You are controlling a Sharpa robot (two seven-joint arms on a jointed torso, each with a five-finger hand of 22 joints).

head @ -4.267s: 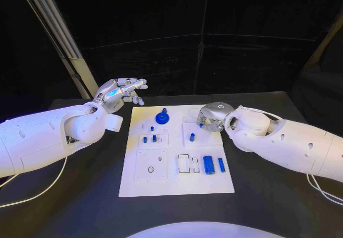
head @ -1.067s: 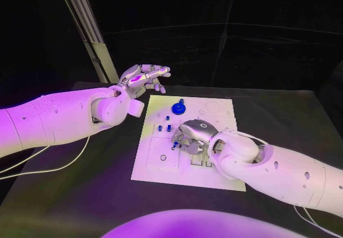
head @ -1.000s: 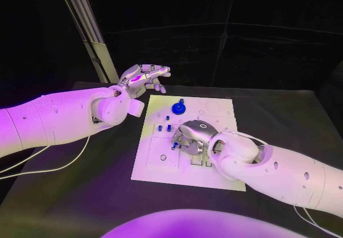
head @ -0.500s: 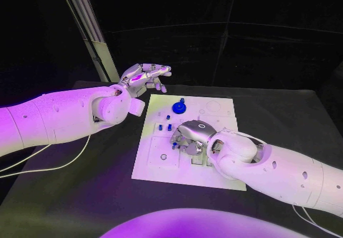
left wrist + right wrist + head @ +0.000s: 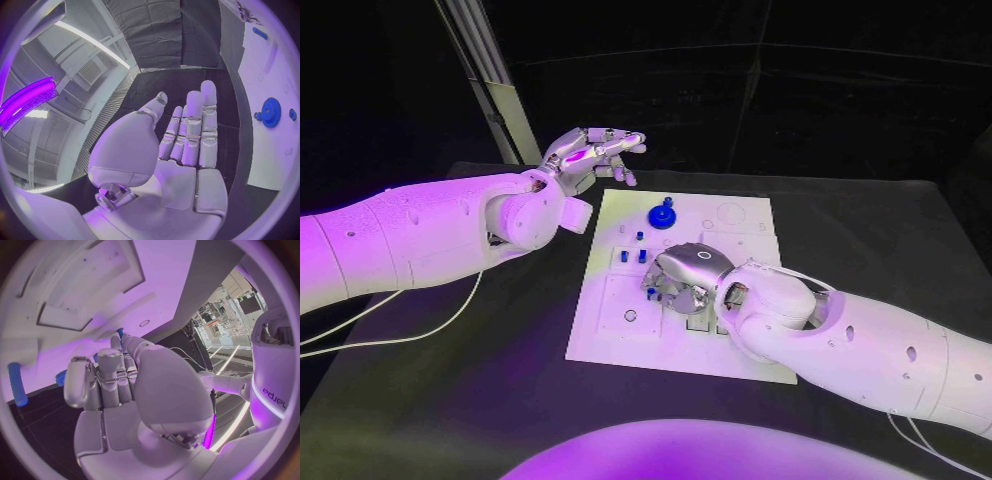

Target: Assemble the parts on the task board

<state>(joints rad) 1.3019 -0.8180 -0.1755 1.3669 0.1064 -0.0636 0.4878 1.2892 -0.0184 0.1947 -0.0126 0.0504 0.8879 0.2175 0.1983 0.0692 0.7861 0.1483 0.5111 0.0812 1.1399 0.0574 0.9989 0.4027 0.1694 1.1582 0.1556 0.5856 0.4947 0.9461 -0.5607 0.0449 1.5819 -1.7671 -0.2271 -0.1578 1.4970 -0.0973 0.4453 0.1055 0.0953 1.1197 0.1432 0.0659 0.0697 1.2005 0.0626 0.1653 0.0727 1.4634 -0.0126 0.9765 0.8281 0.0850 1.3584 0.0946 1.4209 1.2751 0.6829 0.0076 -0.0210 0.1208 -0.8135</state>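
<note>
The left arm is reaching in from the left side, bending at the wrist so that the left hand (image 5: 593, 155) is hanging raised, well above the surface; its fingers (image 5: 199, 125) are lying nearly straight and side by side, with the thumb set apart, and nothing is sitting in the palm. The right arm is stretching in from the lower right, its right hand (image 5: 685, 280) pointing palm downward. In the right wrist view its fingers (image 5: 103, 375) are curling inward; whether they are holding anything cannot be told.
</note>
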